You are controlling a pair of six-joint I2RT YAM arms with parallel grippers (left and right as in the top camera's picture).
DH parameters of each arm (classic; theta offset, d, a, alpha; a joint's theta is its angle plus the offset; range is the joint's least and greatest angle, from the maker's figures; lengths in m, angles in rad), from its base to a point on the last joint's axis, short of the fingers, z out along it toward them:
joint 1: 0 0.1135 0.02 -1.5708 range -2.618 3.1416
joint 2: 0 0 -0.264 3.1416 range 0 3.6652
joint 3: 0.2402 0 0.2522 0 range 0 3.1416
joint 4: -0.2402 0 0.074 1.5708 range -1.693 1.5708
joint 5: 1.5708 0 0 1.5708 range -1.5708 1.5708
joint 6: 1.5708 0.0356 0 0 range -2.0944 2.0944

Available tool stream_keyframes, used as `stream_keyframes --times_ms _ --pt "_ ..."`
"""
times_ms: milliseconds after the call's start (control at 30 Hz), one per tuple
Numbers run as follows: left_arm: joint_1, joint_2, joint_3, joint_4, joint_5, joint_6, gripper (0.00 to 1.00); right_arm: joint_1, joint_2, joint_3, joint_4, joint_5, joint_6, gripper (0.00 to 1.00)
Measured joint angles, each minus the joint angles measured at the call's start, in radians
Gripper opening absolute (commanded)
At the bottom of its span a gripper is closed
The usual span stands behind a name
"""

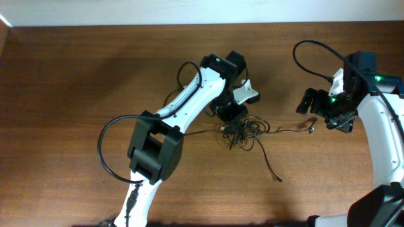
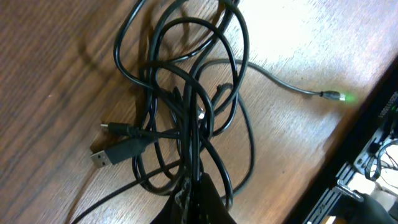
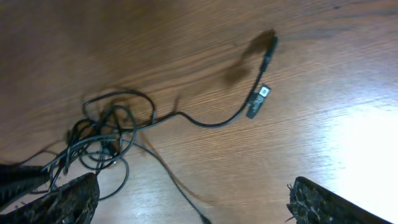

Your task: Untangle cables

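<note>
Judging by knotted cables [image 1: 243, 131], little is undone; they are pinched by left gripper [image 2: 196, 198]; right gripper [image 3: 193, 202] is spread wide.

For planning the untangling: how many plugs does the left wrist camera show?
3: flat USB plug lower left, small plug just above it, third plug far right. Others may be hidden.

You have a brown wood-grain table [image 1: 63, 75], and the cables [image 1: 243, 131] lie on it in a knotted clump a little right of its middle. One strand runs toward the right edge and ends in a small plug [image 1: 311, 128]. Another trails toward the near edge. A USB plug [image 2: 102, 157] rests on the wood beside the clump.
</note>
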Motion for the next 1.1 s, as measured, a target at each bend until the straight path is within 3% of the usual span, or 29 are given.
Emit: stream_keyframes --times_ms 100,167,267,433,567,633,767,833,933,1100 --pt "0.031 0.018 0.238 -0.103 0.002 -0.074 0.0 0.0 0.0 0.0 0.016 -0.16 -0.062 0.93" --pt "0.055 0.019 0.419 -0.172 0.047 -0.15 0.0 0.0 0.0 0.0 0.024 -0.329 -0.109 0.82" --pt "0.057 0.018 0.501 -0.188 0.118 -0.289 0.0 0.008 0.0 0.0 0.051 -0.477 -0.123 0.79" --pt "0.118 0.019 0.576 -0.212 0.372 -0.351 0.0 0.08 0.0 0.0 0.124 -0.526 -0.1 0.76" --pt "0.188 0.016 0.808 -0.29 0.327 -0.354 0.0 0.08 0.0 0.0 0.143 -0.529 -0.085 0.75" --pt "0.193 0.013 0.885 -0.32 0.272 -0.33 0.0 0.08 0.0 0.0 0.143 -0.529 -0.083 0.76" --pt "0.159 0.011 0.913 -0.357 0.187 0.021 0.0 0.08 0.0 0.0 0.146 -0.533 -0.087 0.75" --pt "0.148 0.011 0.913 -0.357 0.188 0.098 0.0 0.08 0.0 0.0 0.157 -0.533 -0.093 0.76" --pt "0.147 0.011 0.913 -0.35 0.234 0.126 0.0 0.088 0.001 0.0 0.232 -0.563 -0.15 0.77" --pt "0.147 -0.002 0.913 -0.305 0.306 0.002 0.0 0.225 0.068 0.001 0.51 -0.601 -0.211 0.75"
